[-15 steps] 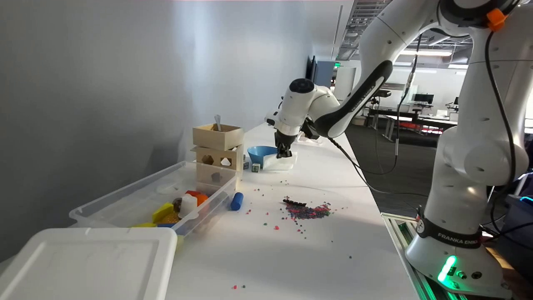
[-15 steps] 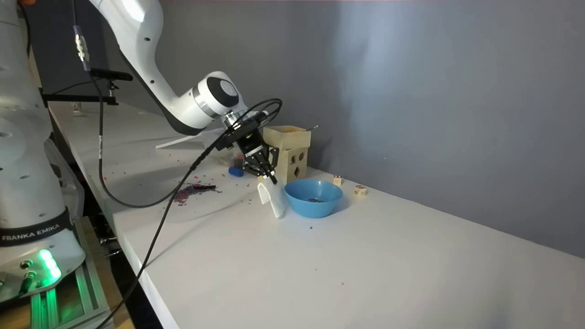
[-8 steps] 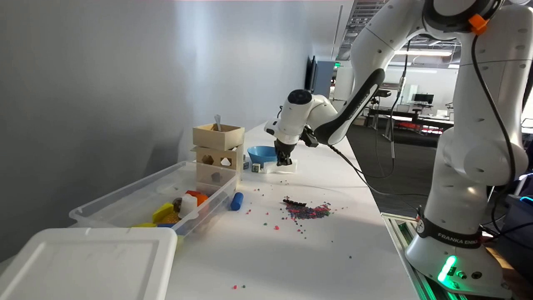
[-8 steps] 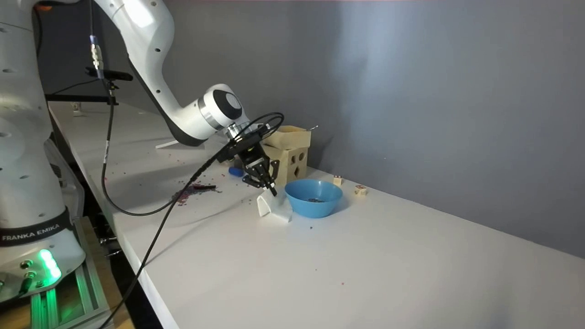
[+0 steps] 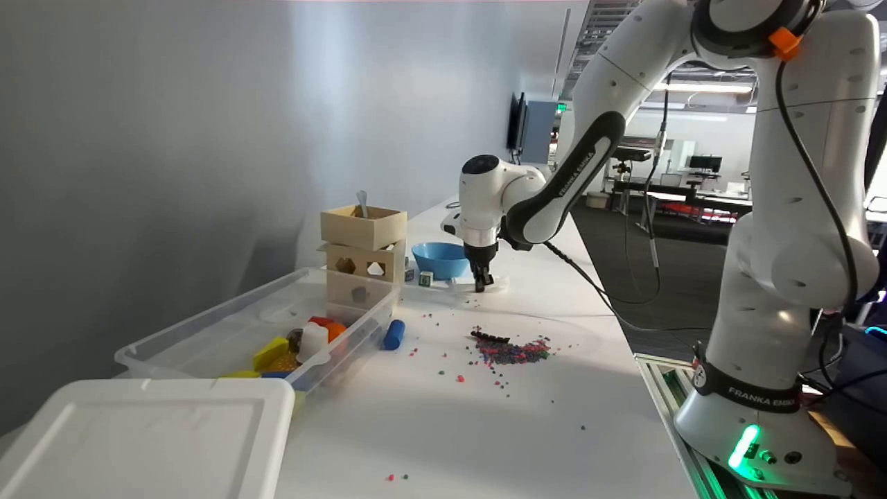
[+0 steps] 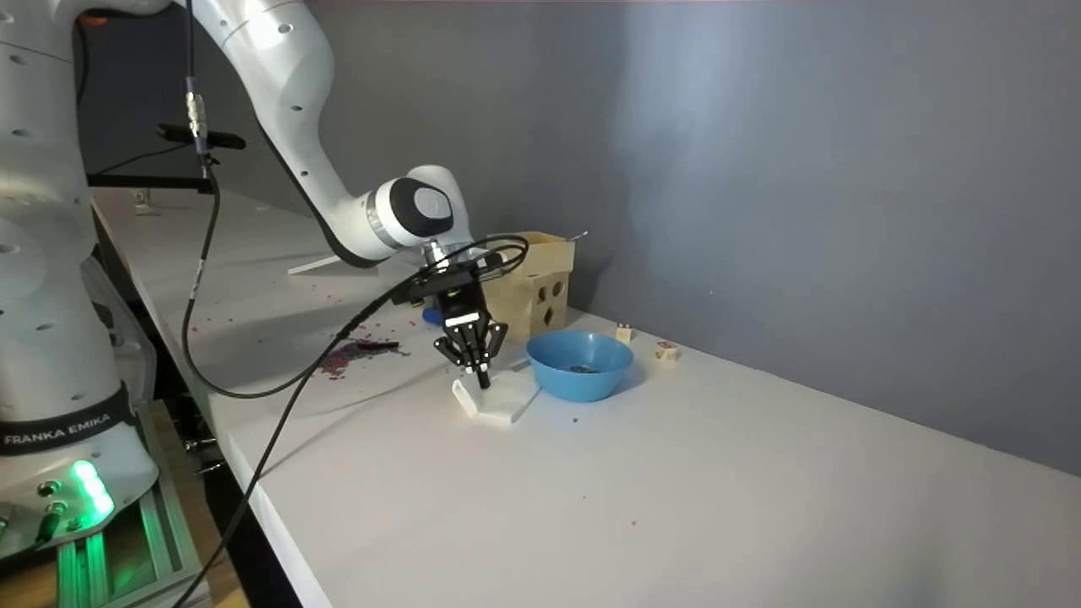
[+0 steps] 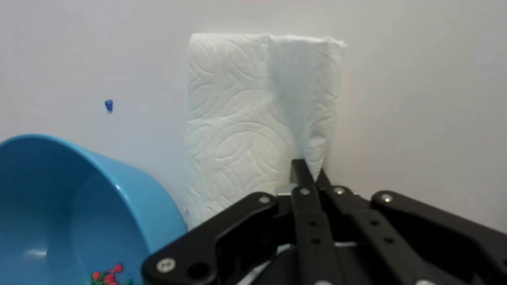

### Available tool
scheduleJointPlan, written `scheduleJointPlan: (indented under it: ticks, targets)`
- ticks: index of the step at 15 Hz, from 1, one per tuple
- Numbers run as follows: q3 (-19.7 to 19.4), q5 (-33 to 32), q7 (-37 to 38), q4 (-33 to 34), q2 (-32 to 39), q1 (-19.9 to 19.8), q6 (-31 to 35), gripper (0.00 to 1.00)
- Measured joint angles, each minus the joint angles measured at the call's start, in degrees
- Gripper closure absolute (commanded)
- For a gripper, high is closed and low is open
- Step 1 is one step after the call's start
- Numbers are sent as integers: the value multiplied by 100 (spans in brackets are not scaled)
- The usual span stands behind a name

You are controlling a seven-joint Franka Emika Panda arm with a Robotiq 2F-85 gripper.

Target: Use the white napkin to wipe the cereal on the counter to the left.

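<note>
Napkin (image 7: pixel 245 118) has settled flatter at wrist-view centre, right side pinched by your gripper (image 7: pixel 312 173), jaws closed; sweeping cereal (image 5: pixel 514 353) probably follows.

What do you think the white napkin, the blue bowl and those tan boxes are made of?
White napkin: matte paper; its embossed swirls suggest paper towel.
Blue bowl: probably plastic, smooth and glossy, with a bright glint on its rim; another hard material is possible.
Tan boxes: likely bare wood, matte, plain tan and straight-edged; cardboard isn't ruled out.
</note>
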Motion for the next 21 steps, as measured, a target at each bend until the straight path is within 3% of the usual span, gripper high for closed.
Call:
scheduleJointPlan:
  ticks: [4, 9, 12, 17, 21]
  targets:
    - [288, 1639, -971, 7, -119, -57, -242, 100]
    - [664, 3398, -2019, -24, -284, 244, -716, 100]
    - [799, 3899, -2254, -20, -289, 413, -705, 100]
    - [868, 4014, -2319, 42, -218, 575, -375, 100]
    - [990, 4353, -3222, 46, -188, 602, -188, 100]
